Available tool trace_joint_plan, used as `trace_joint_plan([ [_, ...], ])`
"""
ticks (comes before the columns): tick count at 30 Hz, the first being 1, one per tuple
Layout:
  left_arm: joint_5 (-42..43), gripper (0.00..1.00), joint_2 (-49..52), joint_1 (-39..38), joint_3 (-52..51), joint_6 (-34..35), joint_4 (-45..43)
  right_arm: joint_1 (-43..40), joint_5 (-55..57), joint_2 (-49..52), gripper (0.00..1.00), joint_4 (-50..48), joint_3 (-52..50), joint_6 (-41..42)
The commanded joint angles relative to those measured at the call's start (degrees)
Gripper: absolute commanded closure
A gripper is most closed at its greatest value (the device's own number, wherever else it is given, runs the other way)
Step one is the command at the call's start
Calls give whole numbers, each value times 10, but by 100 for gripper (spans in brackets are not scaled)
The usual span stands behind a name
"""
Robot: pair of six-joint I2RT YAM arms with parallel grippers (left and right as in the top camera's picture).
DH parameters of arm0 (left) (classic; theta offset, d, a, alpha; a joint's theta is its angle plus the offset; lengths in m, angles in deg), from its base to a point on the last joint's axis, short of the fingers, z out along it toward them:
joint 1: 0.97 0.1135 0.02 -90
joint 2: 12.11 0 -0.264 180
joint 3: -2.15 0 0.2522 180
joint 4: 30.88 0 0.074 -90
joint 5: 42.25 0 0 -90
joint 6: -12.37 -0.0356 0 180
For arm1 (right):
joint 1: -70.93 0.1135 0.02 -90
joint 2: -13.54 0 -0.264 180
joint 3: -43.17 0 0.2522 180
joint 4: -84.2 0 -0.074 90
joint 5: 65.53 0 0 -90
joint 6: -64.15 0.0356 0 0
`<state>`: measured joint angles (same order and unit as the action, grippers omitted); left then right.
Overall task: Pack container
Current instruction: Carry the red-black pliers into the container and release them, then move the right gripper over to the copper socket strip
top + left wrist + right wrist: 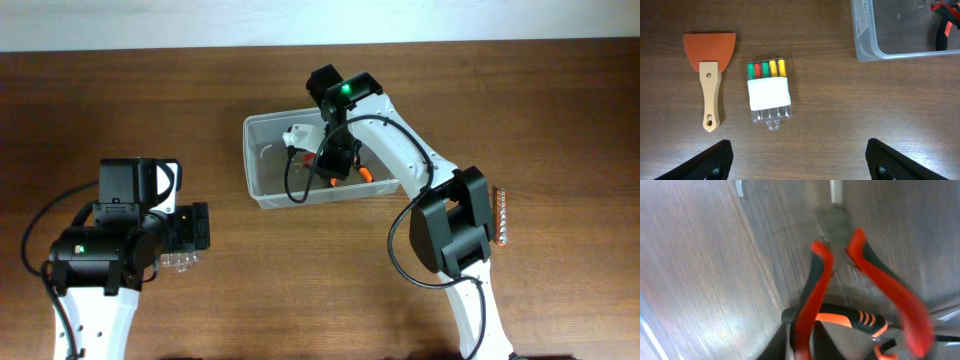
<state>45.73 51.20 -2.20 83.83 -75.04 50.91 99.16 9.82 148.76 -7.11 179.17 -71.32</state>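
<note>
The container [262,190] is a clear plastic bin at the table's middle back; its corner [867,45] shows top right in the left wrist view. My right gripper [335,165] reaches down inside it. Red-and-black pliers [865,265] lie blurred in the right wrist view, one handle between my right gripper's [802,345] slightly parted fingers. An orange-and-black handled tool [850,320] lies under the pliers on the bin floor. My left gripper [799,160] hangs wide open over the table at the left, holding nothing.
An orange scraper with a wooden handle [710,65] and a clear case of coloured bits [769,90] lie on the table ahead of my left gripper. A narrow strip of small parts [503,215] lies right of the right arm.
</note>
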Motion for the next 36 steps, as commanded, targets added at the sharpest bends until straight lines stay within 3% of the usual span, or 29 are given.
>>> trace_joint_plan([
  [1,-8,13,-3,-3,-2,-9,-1,3,-19,3,59,0,-1,-5],
  [7,-8,13,-3,-3,-2,-9,-1,-1,-18,-5,30,17,3,9],
  [11,-8,13,-3,-3,-2,-9,-1,-14,26,-56,16,33,13,32],
  [12,-8,13,-3,-3,-2,-9,-1,-20,44,-77,5,38,18,43],
  [13,-8,13,-3,-3,-2,-9,-1,-26,61,-101,1,42,22,57],
  [14,-8,8,-3,-3,-2,-9,-1,-38,84,-140,1,45,25,84],
  [21,-8,8,-3,-3,-2,-9,-1,-146,117,-308,1,42,25,207],
  [29,-8,8,-3,-3,-2,-9,-3,-329,173,-361,1,157,25,414],
  [36,-8,8,-3,-3,-2,-9,-5,-422,176,-394,1,224,10,479],
])
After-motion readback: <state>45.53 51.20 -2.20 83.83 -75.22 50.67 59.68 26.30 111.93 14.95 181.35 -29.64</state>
